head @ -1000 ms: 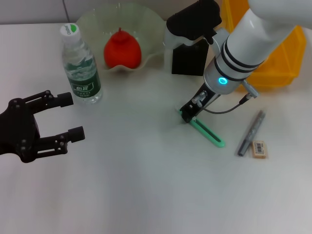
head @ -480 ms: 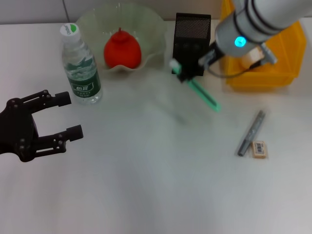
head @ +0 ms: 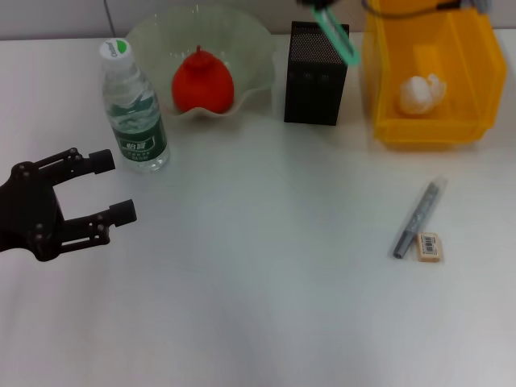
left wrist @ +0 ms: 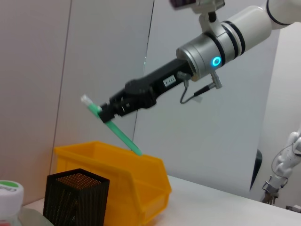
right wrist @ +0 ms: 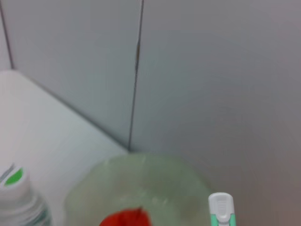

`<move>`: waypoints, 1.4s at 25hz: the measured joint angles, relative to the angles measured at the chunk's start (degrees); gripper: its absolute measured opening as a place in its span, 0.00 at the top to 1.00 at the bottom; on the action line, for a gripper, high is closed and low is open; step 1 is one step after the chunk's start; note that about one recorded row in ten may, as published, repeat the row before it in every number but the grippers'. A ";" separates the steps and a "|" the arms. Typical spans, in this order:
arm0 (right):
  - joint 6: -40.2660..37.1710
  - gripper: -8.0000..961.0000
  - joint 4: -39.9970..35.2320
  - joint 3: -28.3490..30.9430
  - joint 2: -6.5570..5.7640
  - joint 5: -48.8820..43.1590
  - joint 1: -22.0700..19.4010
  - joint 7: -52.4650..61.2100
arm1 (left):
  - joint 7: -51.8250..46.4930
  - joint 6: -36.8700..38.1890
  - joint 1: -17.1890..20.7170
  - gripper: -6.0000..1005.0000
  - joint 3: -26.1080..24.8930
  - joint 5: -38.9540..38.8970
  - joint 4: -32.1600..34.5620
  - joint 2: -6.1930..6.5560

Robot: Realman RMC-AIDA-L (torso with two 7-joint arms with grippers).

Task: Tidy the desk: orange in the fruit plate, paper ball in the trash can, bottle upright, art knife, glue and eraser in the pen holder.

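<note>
While clamped in right fingers [left wrist: 109, 112], art knife [left wrist: 120, 133] tilts

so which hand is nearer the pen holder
Right. The right hand hangs above the pen holder, holding the art knife; the left hand hovers far off, near the bottle.

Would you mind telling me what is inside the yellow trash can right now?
A crumpled white paper ball lies inside the trash can. Its front wall hides part of the floor, so anything else there cannot be seen.

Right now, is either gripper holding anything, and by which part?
The right gripper holds the slim mint-green art knife near its white-tipped end; the left gripper is open, empty.
</note>
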 joint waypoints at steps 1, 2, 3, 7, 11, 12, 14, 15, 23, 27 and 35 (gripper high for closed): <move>0.00 0.82 0.00 0.00 0.00 0.00 0.00 0.00 | 0.00 0.00 0.00 0.19 0.00 0.00 0.00 0.00; 2.03 0.82 0.54 -0.09 0.00 0.00 -0.23 -1.23 | -0.05 -0.16 -0.01 0.19 -0.03 -0.09 0.00 -0.05; 4.22 0.82 1.26 -0.21 0.00 0.04 -0.44 -2.44 | -0.07 -0.31 0.00 0.19 -0.07 -0.11 0.00 -0.12; 12.87 0.82 7.24 -0.60 0.07 0.57 -0.71 -5.90 | -0.17 -0.94 -0.01 0.19 -0.16 -0.14 -0.14 -0.33; 22.16 0.82 13.25 -2.36 0.16 0.97 -1.44 -7.80 | -0.64 -1.18 0.00 0.19 -0.21 -0.15 -0.24 -0.39; 24.42 0.82 14.47 -3.34 0.17 1.35 -1.82 -8.17 | -0.68 -1.20 0.00 0.19 -0.25 -0.14 -0.25 -0.39; 28.84 0.82 16.75 -5.28 0.18 2.93 -2.52 -9.09 | -0.74 -1.33 0.03 0.19 -0.57 -0.14 -0.26 -0.41; 33.53 0.82 19.62 -7.06 0.18 6.21 -2.95 -10.68 | -0.77 -1.40 0.04 0.19 -0.78 -0.10 -0.26 -0.45; 40.47 0.82 26.06 -9.47 0.18 13.80 -2.45 -15.45 | -0.85 -1.76 -0.15 0.19 -0.79 -0.17 -0.27 -0.56; 41.80 0.82 27.78 -10.13 0.17 15.10 -2.41 -15.58 | -0.82 -2.04 -0.18 0.19 -0.79 -0.09 -0.36 -0.76; 42.96 0.82 31.69 -11.27 0.17 17.57 -2.34 -15.81 | -0.64 -2.16 -0.19 0.19 -0.79 0.03 -0.36 -0.83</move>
